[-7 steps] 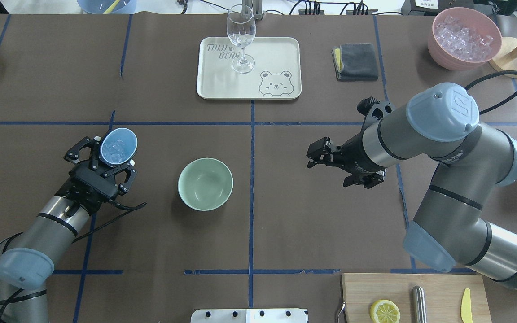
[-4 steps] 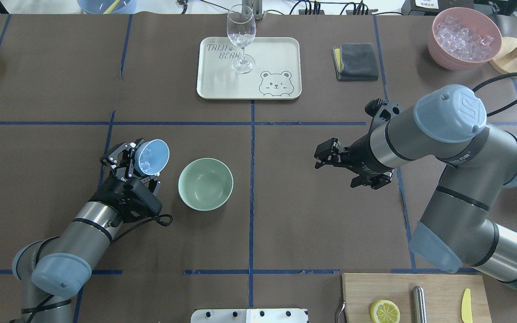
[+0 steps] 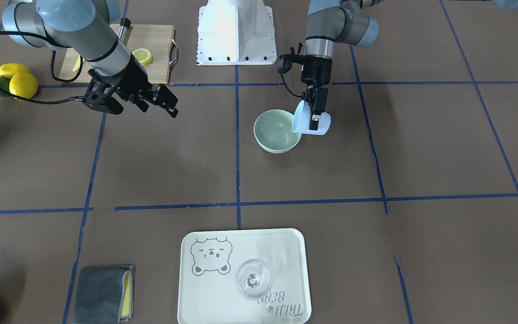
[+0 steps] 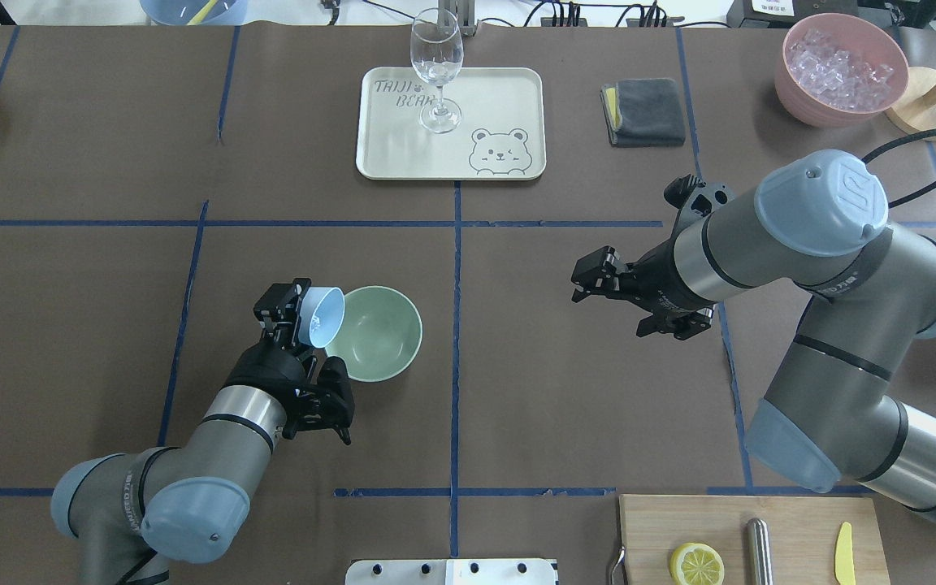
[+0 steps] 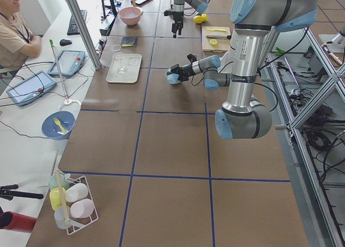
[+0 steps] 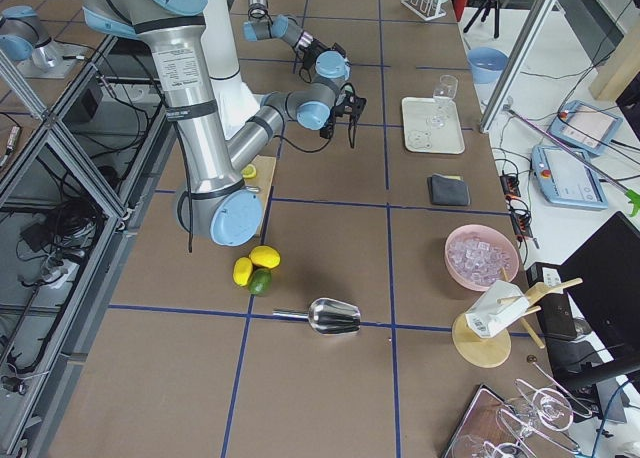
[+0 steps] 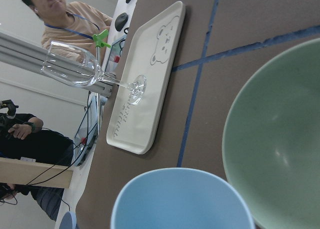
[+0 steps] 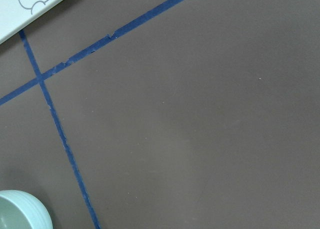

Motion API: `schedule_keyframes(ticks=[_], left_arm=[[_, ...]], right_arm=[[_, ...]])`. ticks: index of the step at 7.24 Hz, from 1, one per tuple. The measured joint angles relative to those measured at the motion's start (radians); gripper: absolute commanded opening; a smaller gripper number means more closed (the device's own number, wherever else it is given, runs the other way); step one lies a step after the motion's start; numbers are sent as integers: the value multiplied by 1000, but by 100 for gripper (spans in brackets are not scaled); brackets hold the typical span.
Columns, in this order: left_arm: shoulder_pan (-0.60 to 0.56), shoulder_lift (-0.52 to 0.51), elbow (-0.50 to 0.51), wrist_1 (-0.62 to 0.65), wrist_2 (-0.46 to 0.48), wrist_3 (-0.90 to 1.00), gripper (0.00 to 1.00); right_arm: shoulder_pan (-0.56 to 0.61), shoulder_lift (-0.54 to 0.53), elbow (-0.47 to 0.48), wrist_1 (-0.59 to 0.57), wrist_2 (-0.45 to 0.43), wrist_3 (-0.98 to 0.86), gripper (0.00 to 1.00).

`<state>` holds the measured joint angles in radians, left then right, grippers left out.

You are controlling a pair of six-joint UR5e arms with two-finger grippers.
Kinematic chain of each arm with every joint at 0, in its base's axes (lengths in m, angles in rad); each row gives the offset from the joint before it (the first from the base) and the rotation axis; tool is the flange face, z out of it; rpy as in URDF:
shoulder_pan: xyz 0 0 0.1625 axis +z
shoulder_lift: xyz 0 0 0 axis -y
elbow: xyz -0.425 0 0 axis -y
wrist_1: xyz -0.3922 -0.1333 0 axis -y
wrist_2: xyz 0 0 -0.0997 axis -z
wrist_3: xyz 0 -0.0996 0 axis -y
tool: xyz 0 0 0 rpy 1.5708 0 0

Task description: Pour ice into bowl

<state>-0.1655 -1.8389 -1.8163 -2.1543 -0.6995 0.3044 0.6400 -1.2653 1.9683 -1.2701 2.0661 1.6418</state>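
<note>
Sitting just left of the central blue tape line (image 4: 456,268) on the brown table covering (image 4: 557,390): round pale mint-green bowl (image 4: 383,341), upright. Light blue plastic cup (image 4: 323,317) tipped at its left rim, mouth toward the bowl; whether ice lies inside cannot be told. Left gripper (image 3: 314,116) clamped on the cup. Right gripper (image 4: 610,309) with jaws apart, hanging well right of the bowl, bare covering between. Far side: cream rectangular tray (image 4: 509,89) lettered "TAIJI BEAR" beside a bear drawing, clear wine glass (image 4: 436,69) standing on it. Near edge: wooden cutting board (image 4: 793,520), lemon half (image 4: 696,564).
</note>
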Motion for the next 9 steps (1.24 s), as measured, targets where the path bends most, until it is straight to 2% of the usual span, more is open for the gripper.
schedule_keyframes(ticks=[2, 4, 6, 7, 9], left_arm=[[13, -42, -21, 170, 13, 95, 0], [19, -126, -51, 439, 30, 156, 0], [35, -167, -60, 632, 53, 169, 0], [42, -184, -61, 713, 67, 170, 0], [48, -201, -59, 784, 90, 162, 0]], right_arm=[[2, -8, 30, 0, -20, 2, 100], [1, -23, 38, 0, -37, 4, 100], [-1, -30, 35, 0, -40, 4, 100], [-1, -30, 34, 0, -40, 4, 100], [-3, -28, 32, 0, -40, 4, 100]])
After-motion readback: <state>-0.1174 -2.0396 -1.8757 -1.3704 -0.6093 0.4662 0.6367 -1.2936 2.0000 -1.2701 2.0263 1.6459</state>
